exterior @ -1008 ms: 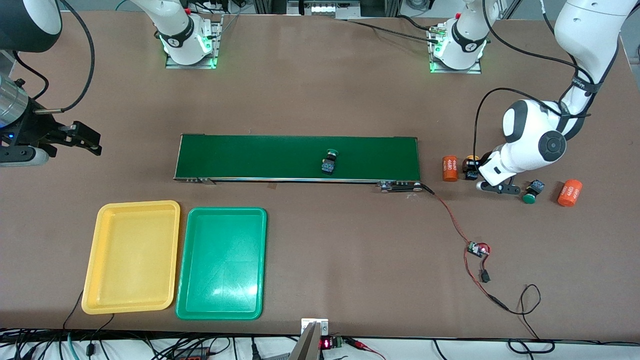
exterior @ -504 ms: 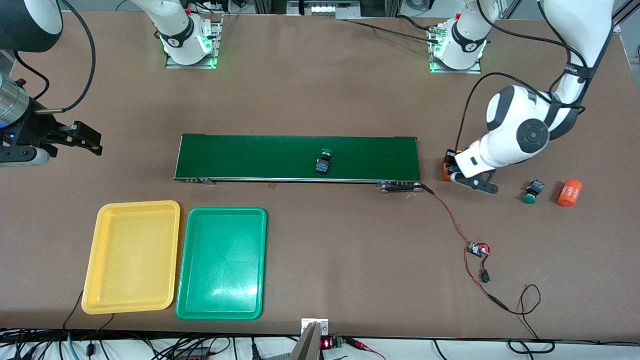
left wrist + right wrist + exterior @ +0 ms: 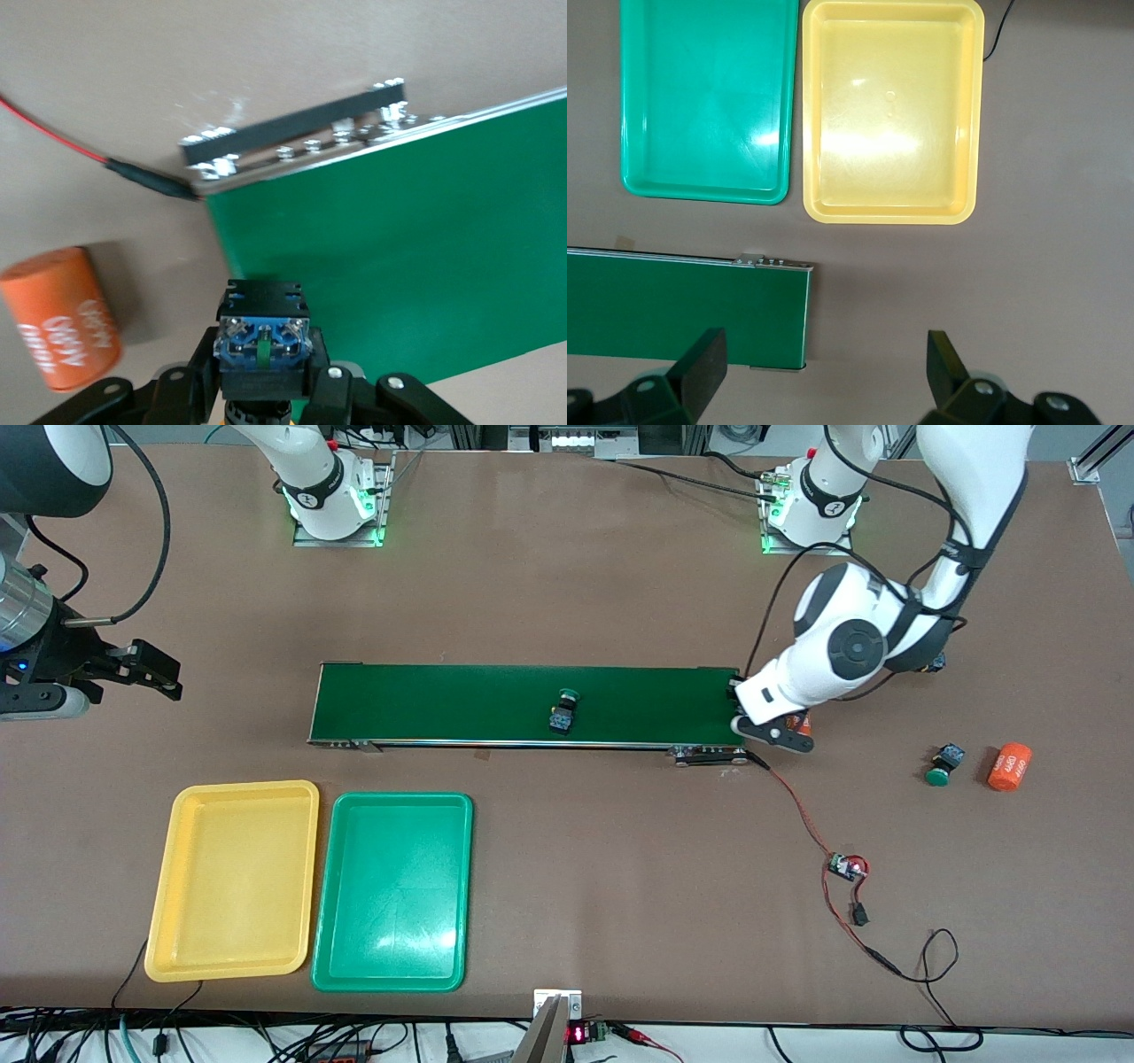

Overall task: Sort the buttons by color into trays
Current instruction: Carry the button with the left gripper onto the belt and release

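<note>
The long conveyor belt carried a green button at its middle. Both trays sat empty near the surface's front edge. The left tool, over the belt's end, gripped a black-and-blue button — released off-centre, it might roll off. The right tool waited, spread wide and empty.

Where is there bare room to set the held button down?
Both the shallow yellow plastic tray and the shallow green plastic tray beside it lie empty. The long dark-green conveyor belt is bare except one green-capped button mid-belt. It is crowded where the left claw holds a black-and-blue button near the orange cylinder.
</note>
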